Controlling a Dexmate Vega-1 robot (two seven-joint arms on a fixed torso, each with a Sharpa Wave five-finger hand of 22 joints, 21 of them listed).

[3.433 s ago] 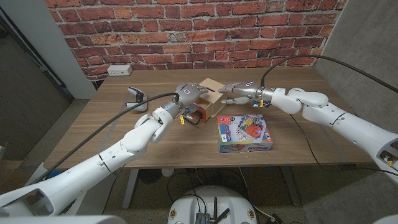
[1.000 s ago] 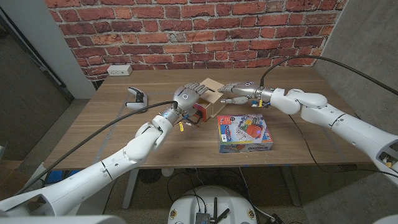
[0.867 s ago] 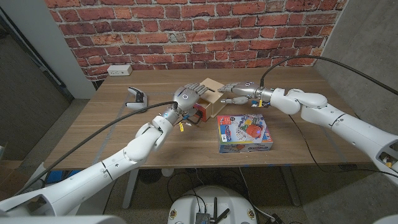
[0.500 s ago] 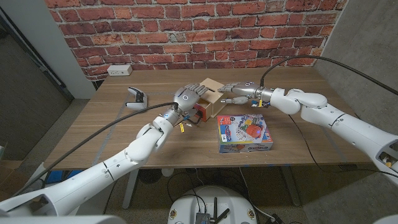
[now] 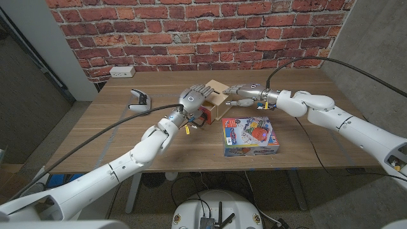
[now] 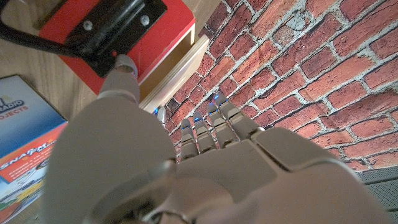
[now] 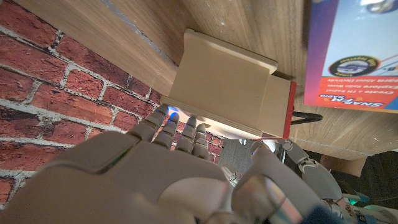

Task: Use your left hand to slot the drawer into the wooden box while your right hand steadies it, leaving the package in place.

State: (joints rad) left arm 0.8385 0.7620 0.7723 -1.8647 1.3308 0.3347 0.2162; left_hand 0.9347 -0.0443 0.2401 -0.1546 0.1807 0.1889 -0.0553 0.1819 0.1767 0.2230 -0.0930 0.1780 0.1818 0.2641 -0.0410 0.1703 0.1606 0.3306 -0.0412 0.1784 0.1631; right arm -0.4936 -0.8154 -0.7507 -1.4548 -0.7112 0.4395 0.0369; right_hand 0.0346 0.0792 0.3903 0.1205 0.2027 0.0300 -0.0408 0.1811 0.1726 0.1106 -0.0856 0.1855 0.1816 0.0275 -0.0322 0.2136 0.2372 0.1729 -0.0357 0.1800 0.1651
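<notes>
**Two hands close in on a half-shut drawer**

Both robot hands work at the wooden box [image 5: 218, 102] near the middle of the table [image 5: 114, 133]. The red-fronted drawer [image 6: 118, 34] sits partly in the box, its face with the black handle [image 6: 93, 31] standing a little proud of the opening. The left hand [image 5: 196, 98] hovers at that face, fingers nearly straight and gripping nothing, one fingertip [image 6: 124, 65] at the handle plate — whether it touches is hard to tell. The right hand [image 5: 245, 91] reaches flat toward the box's far side, fingers straight and together, close to the wood; contact cannot be confirmed.

Box and drawer look stiff and light, likely to skid across the smooth tabletop unless braced from behind. The flat red face seems the safest place to push; the handle offers a hold — but could twist the drawer and jam it.

The colourful package [image 5: 250, 137] lies just beside the box on the near side and must stay put. A white game controller [image 5: 138, 97] sits well apart on the left, and a wall outlet [image 5: 121, 71] shows beneath the brick wall.
</notes>
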